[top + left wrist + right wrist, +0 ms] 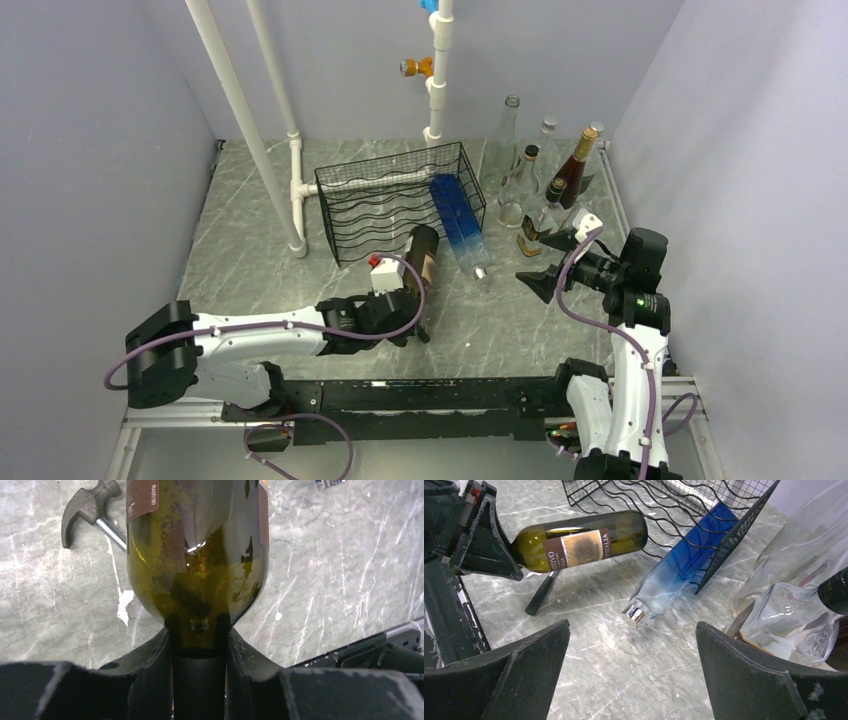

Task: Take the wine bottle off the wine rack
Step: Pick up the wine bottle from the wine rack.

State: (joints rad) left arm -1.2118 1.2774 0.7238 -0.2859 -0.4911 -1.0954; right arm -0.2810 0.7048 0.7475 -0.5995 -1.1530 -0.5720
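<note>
Grey marbled table (260, 260) between pale walls, with white pipes (245, 120) at the back left. Toward the back of it, the wine rack (400, 205), black wire, open front turned to the arms. Just before that front, the wine bottle (422, 258), dark green with a brown label, carried above the table and not lying in the wavy tiers. Base very near the front wires; touching or not, cannot tell.

Left gripper (200, 645) pressed together on the neck, one finger (150, 670) on each side, right below the shoulder. Probably gripped there because of the narrow neck, the only part slim enough for the fingers, and the end pointing out of the rack toward the arm. Good also for pulling straight along a tier.

Right gripper (631, 630) spread wide, holding nothing, well apart at the right, seemingly placed out of the way.

Long axis of the bottle close to horizontal, running from far to near: base to the rack, neck to the robot's side.

Beside it a blue bottle (458, 215), leaning out of the rack's right end, mouth low at the table. Under the wine bottle a hammer (90, 507), lying flat. More bottles (572, 170) standing at the back right.
</note>
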